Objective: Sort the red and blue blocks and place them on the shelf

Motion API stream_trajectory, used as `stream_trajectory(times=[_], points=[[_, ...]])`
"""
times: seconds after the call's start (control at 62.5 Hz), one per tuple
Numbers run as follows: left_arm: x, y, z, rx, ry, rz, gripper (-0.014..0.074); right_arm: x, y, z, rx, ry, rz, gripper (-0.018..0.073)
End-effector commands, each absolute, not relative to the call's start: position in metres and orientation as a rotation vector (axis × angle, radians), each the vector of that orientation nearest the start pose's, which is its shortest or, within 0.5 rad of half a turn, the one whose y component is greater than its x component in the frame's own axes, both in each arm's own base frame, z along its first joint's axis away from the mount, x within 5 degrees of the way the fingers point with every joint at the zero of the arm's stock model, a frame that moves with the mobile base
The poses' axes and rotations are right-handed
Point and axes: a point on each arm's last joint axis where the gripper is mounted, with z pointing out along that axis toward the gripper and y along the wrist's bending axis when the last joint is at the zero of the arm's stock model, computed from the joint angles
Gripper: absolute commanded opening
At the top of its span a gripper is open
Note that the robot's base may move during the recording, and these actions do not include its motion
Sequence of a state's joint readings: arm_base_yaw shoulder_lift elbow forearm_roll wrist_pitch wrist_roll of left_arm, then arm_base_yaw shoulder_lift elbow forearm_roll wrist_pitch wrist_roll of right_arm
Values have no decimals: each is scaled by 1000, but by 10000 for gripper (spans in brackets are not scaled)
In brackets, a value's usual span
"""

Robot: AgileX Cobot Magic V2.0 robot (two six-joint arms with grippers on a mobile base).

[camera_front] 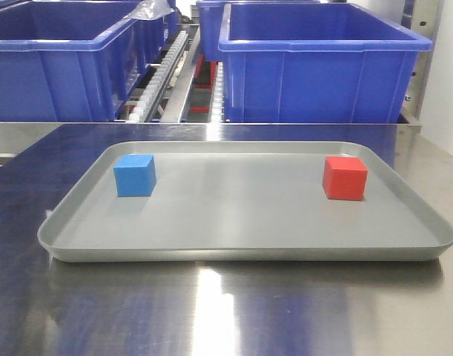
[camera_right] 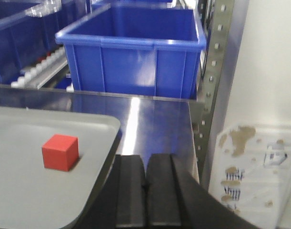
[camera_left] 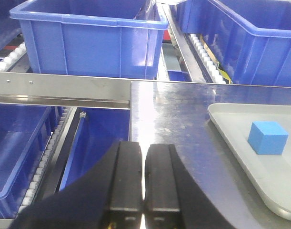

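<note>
- The blue block point(camera_front: 134, 175) and red block point(camera_front: 345, 178) sit well apart on the grey tray point(camera_front: 241, 248) on the tabletop point(camera_front: 211, 319), neither yet on the shelf point(camera_front: 167, 74) behind.
- The left gripper point(camera_left: 144, 183) and right gripper point(camera_right: 145, 191) hang beside the tray, jaws pressed together, holding nothing.
- Judged from this, sorting has not begun; both picks and placements remain.
</note>
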State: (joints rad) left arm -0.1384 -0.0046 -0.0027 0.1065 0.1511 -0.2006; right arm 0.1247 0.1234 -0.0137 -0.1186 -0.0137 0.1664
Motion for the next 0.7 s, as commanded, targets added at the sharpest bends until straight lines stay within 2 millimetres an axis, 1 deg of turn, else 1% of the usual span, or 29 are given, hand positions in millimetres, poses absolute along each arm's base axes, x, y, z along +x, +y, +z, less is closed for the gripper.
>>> stream_trajectory(times=[0.0,0.144,0.272,0.384,0.496,0.592,0.688], points=[[56,-7,195,27,1575,-180,129,80,11,246,-72,1512,135,58],[56,-7,195,27,1575,-180,129,114,15,279,-76,1566,137,58],[56,-7,195,27,1575,-180,129,150,19,298,-79,1618,137,58],[56,-7,195,27,1575,-180,129,177,23,303,-81,1671,135,58],[56,-7,195,27,1575,-180,129,199,25,299,-83,1728,133,58],[56,-7,195,27,1575,-180,129,210,27,292,-85,1789,130,58],[56,-7,195,27,1575,-180,129,215,28,288,-67,1871,138,58]])
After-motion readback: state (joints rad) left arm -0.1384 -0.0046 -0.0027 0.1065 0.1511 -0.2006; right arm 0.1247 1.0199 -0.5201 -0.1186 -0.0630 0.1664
